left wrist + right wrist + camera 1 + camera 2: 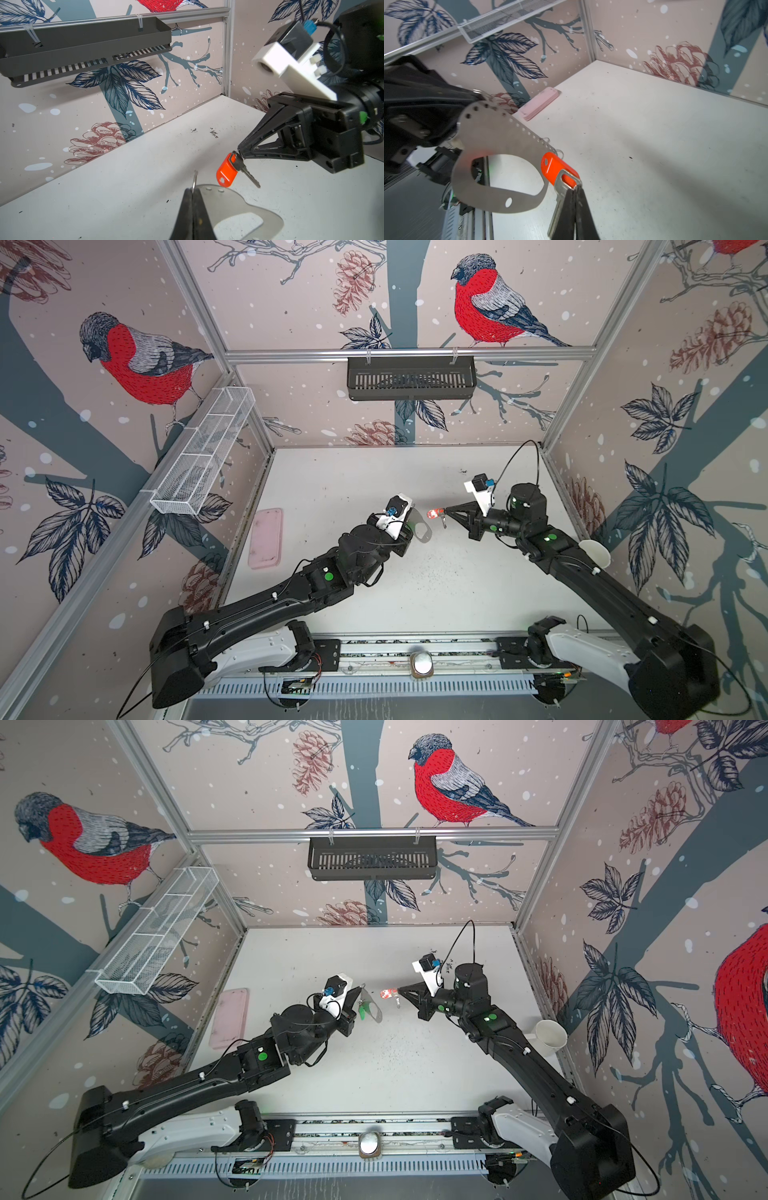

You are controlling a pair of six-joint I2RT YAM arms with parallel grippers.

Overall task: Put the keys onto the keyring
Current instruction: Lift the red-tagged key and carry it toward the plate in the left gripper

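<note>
Both grippers meet above the middle of the table (pixel 415 605). The left gripper (pixel 193 190), fingers closed, pinches the edge of one keyring (pixel 500 133). This grey plate is held on edge, with its long axis roughly 12 to 6 o'clock in both top views. Just beside it at 3 o'clock, the right gripper (pixel 576 187), fingers closed, pinches the head of one red-tagged key (pixel 226 172), tag pointing to 9 o'clock and blade hanging toward 6. Whether tag and plate touch cannot be told. One green patch (pixel 365 1011) shows at the plate. One pink case (pixel 266 537) lies at 9 o'clock.
</note>
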